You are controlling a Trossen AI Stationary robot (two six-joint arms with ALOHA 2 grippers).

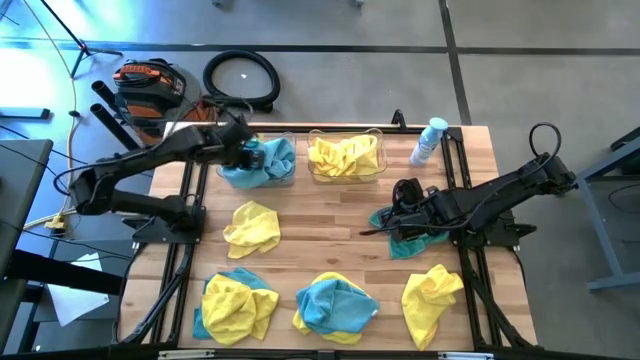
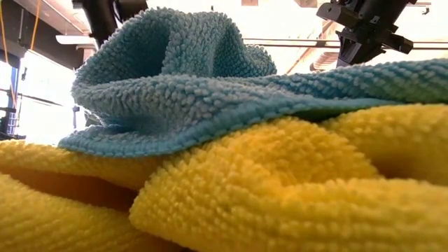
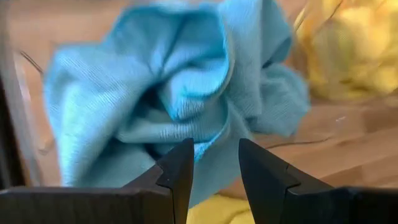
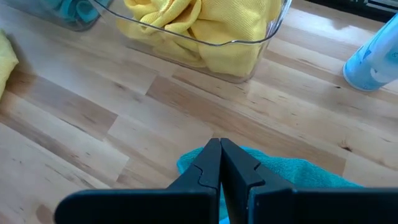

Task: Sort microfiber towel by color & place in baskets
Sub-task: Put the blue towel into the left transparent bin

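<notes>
Two clear plastic baskets are sitting at the worktop's (image 1: pixel 300 215) far edge: left basket (image 1: pixel 285 176) receiving a nubbly blue towel (image 1: pixel 262 160), left pincer (image 3: pixel 214 163) parting, apparently empty. Right pincer (image 4: pixel 219 163), closed, is hovering over another blue towel (image 1: pixel 405 243); next, gripping it.

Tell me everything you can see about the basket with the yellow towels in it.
The basket is a clear, colourless plastic bin, rectangular with rounded corners, standing upright at the table's far edge. It is filled with crumpled yellow towels that rise to about its rim. A matching bin holding blue towels sits beside it on the left arm's side, and a spray bottle stands apart on the other side. No gripper touches it.
</notes>
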